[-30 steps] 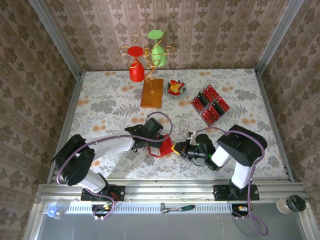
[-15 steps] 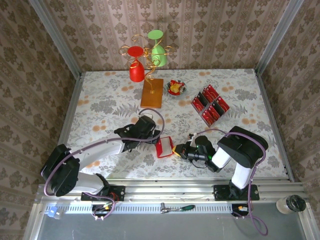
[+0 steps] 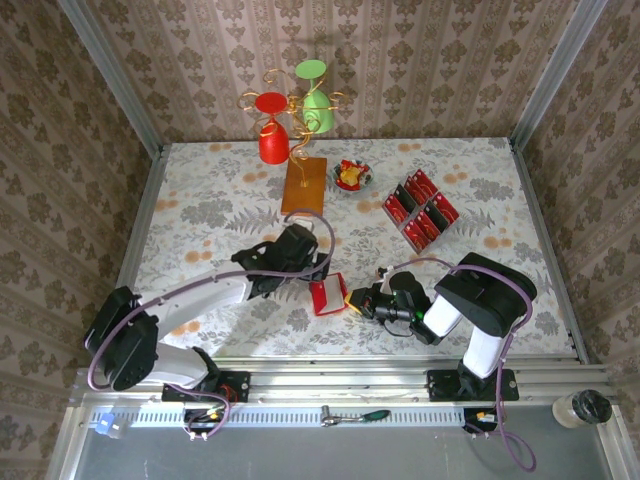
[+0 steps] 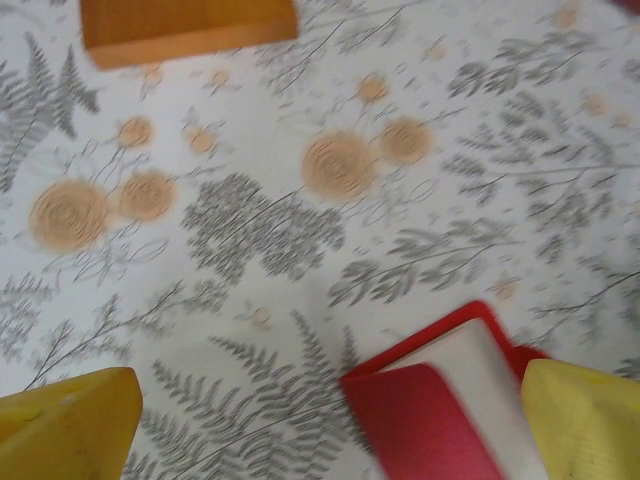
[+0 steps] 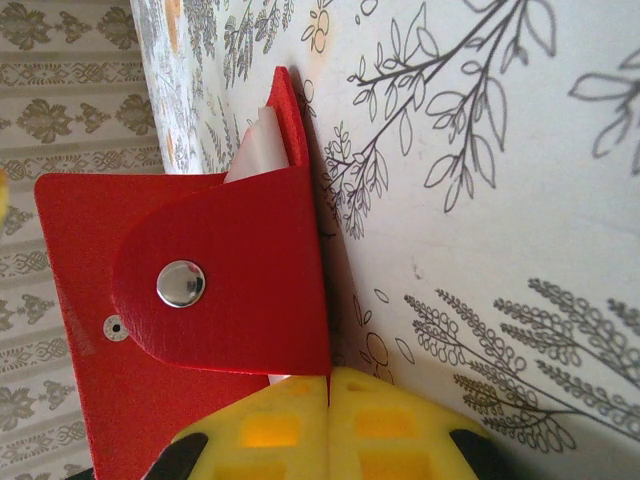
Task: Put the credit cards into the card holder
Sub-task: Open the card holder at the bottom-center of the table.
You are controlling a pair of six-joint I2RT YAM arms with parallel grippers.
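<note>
Top external: R hand [image 3: 350,298] grips card holder [image 3: 326,296] edge; L hand [image 3: 316,272] wide.

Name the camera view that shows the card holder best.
Right wrist: the card holder is close and sharp, its snap flap and pale inside plain to see. Top external shows it whole but small; left wrist catches only a blurred corner.

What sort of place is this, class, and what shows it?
Probably a staged robot test cell, not a home: damask-wallpapered panel walls boxing a floral-covered table, and two black-and-white robot arms bolted to a metal rail.
</note>
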